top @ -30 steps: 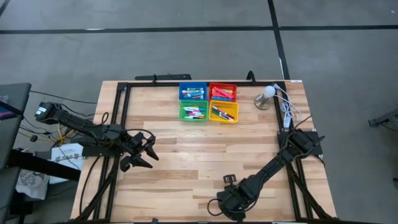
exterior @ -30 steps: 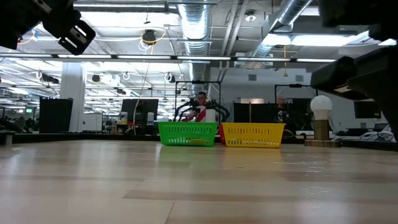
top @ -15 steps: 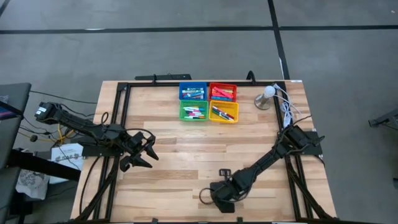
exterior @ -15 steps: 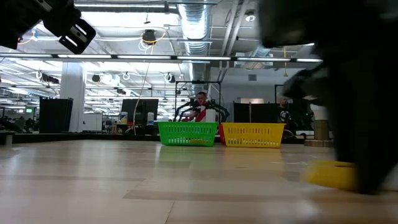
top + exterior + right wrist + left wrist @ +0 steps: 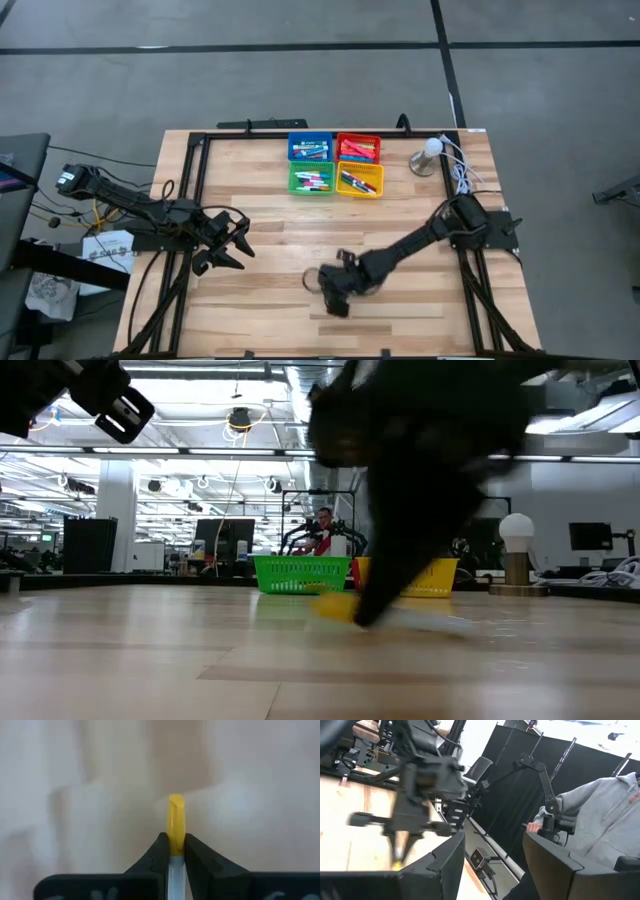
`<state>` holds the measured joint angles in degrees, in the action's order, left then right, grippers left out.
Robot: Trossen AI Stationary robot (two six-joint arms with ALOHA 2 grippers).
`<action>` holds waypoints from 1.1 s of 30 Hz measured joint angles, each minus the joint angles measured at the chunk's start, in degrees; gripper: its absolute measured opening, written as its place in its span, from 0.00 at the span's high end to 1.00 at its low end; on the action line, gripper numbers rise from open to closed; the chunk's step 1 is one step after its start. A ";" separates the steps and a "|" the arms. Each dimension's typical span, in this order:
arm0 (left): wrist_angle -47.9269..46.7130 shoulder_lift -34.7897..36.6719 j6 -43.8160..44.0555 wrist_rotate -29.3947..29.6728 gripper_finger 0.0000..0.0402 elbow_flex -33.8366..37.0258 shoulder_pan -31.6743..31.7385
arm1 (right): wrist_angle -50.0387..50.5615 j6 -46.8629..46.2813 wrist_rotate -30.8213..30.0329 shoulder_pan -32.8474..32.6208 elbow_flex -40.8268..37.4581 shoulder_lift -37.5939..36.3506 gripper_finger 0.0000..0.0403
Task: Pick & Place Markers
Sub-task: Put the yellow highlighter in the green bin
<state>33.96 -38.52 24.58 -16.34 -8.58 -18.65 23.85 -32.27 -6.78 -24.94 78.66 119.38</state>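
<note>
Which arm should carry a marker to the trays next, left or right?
Right. Its tool is already shut on a yellow-capped marker, low over the table's middle, in front of the four trays. The left tool hangs open and empty near the table's left edge.

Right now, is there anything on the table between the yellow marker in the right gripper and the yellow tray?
Nothing visible. The right gripper, shut on the yellow marker, is low over bare table; only open wood lies between it and the yellow tray.
</note>
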 joint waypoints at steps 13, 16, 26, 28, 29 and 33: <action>1.21 0.00 0.11 0.02 0.50 0.00 0.00 | -6.13 1.27 1.26 5.65 0.08 -12.03 0.92; 1.59 0.00 0.11 1.18 0.50 0.00 -0.02 | -10.05 2.06 1.28 6.83 0.12 -14.48 0.90; 4.13 0.02 -3.34 10.56 0.50 0.00 -0.02 | -24.82 3.84 -0.73 9.91 0.16 -16.42 0.92; 4.73 0.02 -3.41 12.48 0.50 -0.01 -0.01 | -26.58 3.84 -0.71 10.55 0.17 -16.42 0.91; 5.05 0.02 -3.63 13.82 0.50 0.00 -0.01 | -27.76 3.84 -0.73 10.94 0.17 -16.40 0.90; 6.10 0.00 -3.76 19.84 0.50 0.00 0.00 | -31.59 3.92 -0.68 12.40 0.19 -16.40 0.91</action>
<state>40.06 -38.52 20.82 3.50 -8.58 -18.65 -7.74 -28.35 -7.46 -12.54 78.85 102.98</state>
